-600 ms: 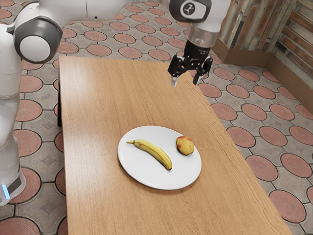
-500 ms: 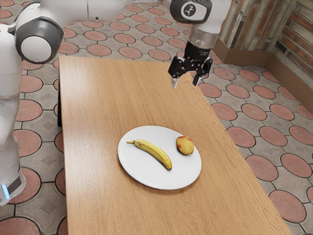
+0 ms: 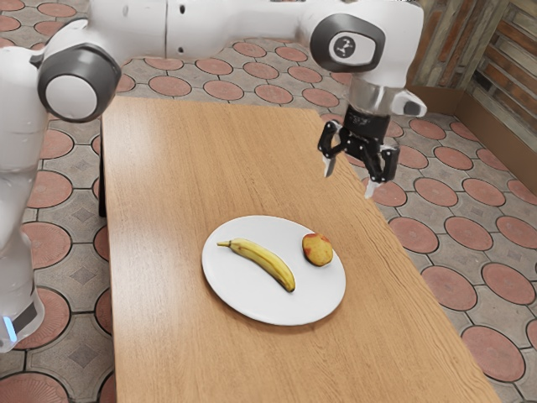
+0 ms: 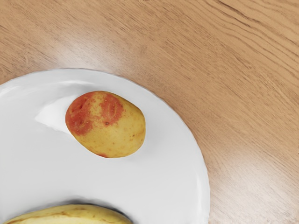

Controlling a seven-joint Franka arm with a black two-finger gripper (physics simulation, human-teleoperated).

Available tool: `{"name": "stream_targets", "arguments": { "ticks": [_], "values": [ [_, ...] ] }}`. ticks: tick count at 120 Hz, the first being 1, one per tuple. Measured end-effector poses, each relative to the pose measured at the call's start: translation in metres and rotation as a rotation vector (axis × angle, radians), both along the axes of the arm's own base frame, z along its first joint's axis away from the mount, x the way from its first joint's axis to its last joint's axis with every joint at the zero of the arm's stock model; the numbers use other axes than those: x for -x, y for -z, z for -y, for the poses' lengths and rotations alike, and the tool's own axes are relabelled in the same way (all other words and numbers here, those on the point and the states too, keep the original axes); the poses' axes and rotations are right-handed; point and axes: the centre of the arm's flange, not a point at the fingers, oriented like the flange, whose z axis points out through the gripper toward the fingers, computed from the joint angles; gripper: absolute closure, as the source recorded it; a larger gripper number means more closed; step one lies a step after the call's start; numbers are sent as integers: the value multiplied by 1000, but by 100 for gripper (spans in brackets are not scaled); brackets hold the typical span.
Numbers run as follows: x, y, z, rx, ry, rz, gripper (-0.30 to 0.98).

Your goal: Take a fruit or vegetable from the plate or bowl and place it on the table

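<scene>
My gripper (image 3: pixel 349 180) hangs high above the table, up and to the exterior view's right of the plate, its two fingers spread wide with nothing between them. A white oval plate (image 3: pixel 243 298) holds a yellow banana (image 3: pixel 264 259) and a red-and-yellow potato-like piece (image 3: pixel 317 249) near its rim. In the wrist view the red-and-yellow piece (image 4: pixel 106 125) lies on the plate (image 4: pixel 168 172), apart from the banana (image 4: pixel 74 216), which is partly cut off by the view's edge.
The wooden table (image 3: pixel 176 185) extends around the plate on all sides. Its long edge runs below my hand in the exterior view, with tiled floor (image 3: pixel 453 193) beyond it and a wood-panelled wall (image 3: pixel 512 92) farther back.
My hand has moved toward the exterior view's right and lower in it, and has turned. The fingers are still apart. The plate, banana and red-and-yellow piece have stayed put.
</scene>
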Motion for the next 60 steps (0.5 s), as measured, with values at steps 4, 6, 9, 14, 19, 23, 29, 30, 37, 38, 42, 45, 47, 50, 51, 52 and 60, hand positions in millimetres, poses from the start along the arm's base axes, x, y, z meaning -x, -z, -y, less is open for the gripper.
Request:
{"name": "stream_targets", "arguments": {
  "ticks": [4, 6, 9, 14, 19, 23, 29, 30, 37, 38, 42, 45, 47, 50, 51, 52, 60],
  "values": [
    [0, 1, -2, -9, 70, 14, 0],
    [0, -1, -3, -15, 105, 23, 0],
    [3, -4, -2, -24, 164, 39, 0],
    [24, -4, 13, -74, 289, 42, 0],
    [58, -6, 30, -120, 419, 41, 0],
    [86, -5, 41, -149, 521, 46, 0],
    [119, 2, 60, -179, 668, 50, 1],
    [122, 4, 61, -182, 688, 51, 1],
    [125, 11, 48, -202, 768, 57, 1],
    [124, 13, 45, -204, 776, 56, 1],
    [118, 20, 35, -210, 808, 50, 1],
    [111, 28, 26, -212, 830, 42, 1],
    [108, 33, 20, -213, 843, 37, 1],
    [106, 41, 12, -213, 867, 31, 1],
    [107, 44, 10, -212, 876, 29, 1],
    [108, 47, 8, -211, 886, 29, 1],
    [127, 60, 8, -202, 987, 46, 1]
  ]
}}
